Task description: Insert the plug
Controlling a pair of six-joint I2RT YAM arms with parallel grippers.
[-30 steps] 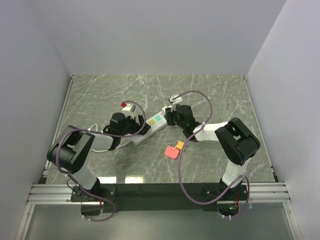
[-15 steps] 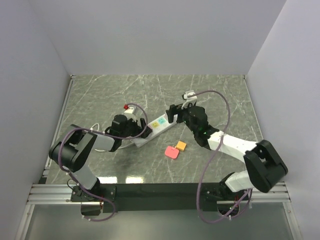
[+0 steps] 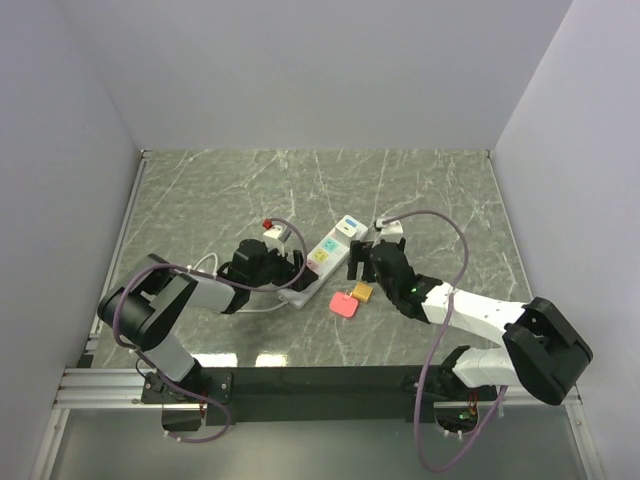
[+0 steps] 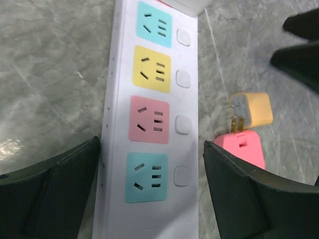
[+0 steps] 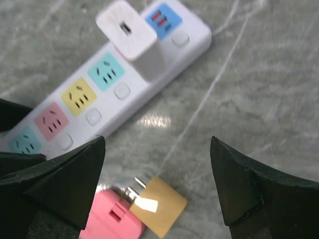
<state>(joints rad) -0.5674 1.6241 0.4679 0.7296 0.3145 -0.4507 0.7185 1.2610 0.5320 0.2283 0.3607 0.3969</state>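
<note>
The left claw (image 4: 150, 164) is released, its jaws spread to either side of the near end of the power strip (image 4: 113, 99), apparently to brace it against sliding. The right claw (image 5: 157, 144), also released and grasping nothing, hangs over the bench (image 5: 259, 74) just right of the strip, probably ready to pick up a loose plug. One white plug (image 5: 132, 37) stands near the strip's far end, seemingly seated. One yellow plug (image 5: 159, 206) and one pink plug (image 5: 117, 219) lie against each other. Four coloured sockets are free.
</note>
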